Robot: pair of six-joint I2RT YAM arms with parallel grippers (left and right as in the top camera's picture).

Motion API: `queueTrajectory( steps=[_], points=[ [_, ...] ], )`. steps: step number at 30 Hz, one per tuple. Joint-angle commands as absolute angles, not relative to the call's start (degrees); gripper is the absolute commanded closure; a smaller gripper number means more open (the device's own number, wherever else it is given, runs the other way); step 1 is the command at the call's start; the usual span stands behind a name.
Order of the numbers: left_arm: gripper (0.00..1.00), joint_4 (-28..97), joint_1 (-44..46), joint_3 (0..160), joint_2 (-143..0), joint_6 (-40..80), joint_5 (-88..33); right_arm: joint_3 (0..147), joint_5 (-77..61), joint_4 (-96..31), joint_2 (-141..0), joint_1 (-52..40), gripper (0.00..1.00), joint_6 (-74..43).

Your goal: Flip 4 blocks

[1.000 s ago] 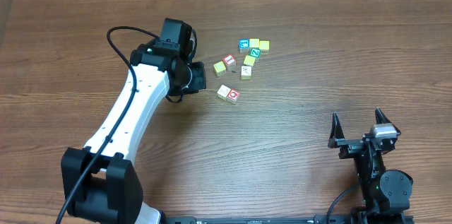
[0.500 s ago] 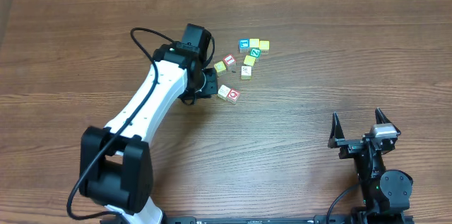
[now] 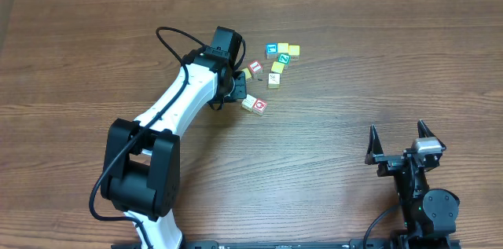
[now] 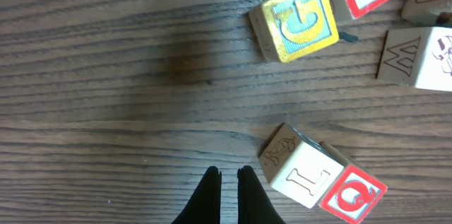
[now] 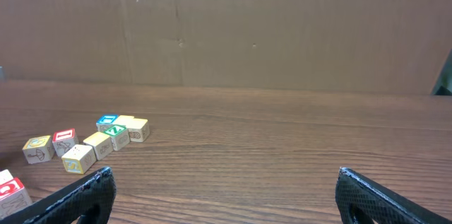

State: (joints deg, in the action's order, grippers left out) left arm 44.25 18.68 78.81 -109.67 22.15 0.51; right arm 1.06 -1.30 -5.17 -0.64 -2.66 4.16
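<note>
Left claw (image 4: 227, 179) shut, holding nothing, tips low over bare table (image 4: 106, 111).
Just beside tips: cream L block (image 4: 300, 171), touching red-bordered Q block (image 4: 351, 196). Farther out: yellow G block (image 4: 296, 22), then remaining blocks (image 3: 277, 59) in loose cluster. Right claw (image 3: 397, 128) wide open, well apart from all.

Bright, even light from above washes the bench (image 3: 354, 60), shadows fall soft and short, and the left wrist close-up is crisp apart from one diffuse dark patch.
</note>
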Motion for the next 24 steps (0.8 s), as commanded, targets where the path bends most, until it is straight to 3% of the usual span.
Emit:
queueTrajectory(
  steps=[1, 7, 10, 20, 24],
  points=[
    [0.96, 44.03, 18.83, 79.11, -111.0, 20.49, 2.2, 0.45, -1.58, -4.8, -0.16, -2.39, 0.0, 4.36],
    [0.95, 43.09, 18.83, 79.11, -114.78, 20.36, 2.31, 0.45, -1.58, -4.82, -0.16, -2.39, 0.0, 4.36],
    [0.82, 42.48, 18.76, 79.11, -116.46, 20.36, 2.33, 0.45, -1.61, -4.8, -0.16, -2.39, 0.0, 4.34],
    [0.83, 43.72, 18.83, 79.11, -116.99, 20.38, -1.69, 0.45, -1.58, -4.8, -0.16, -2.39, 0.0, 4.36],
    [0.92, 42.76, 18.83, 79.11, -116.99, 20.38, 0.73, 0.45, -1.58, -4.8, -0.16, -2.39, 0.0, 4.36]
  ],
)
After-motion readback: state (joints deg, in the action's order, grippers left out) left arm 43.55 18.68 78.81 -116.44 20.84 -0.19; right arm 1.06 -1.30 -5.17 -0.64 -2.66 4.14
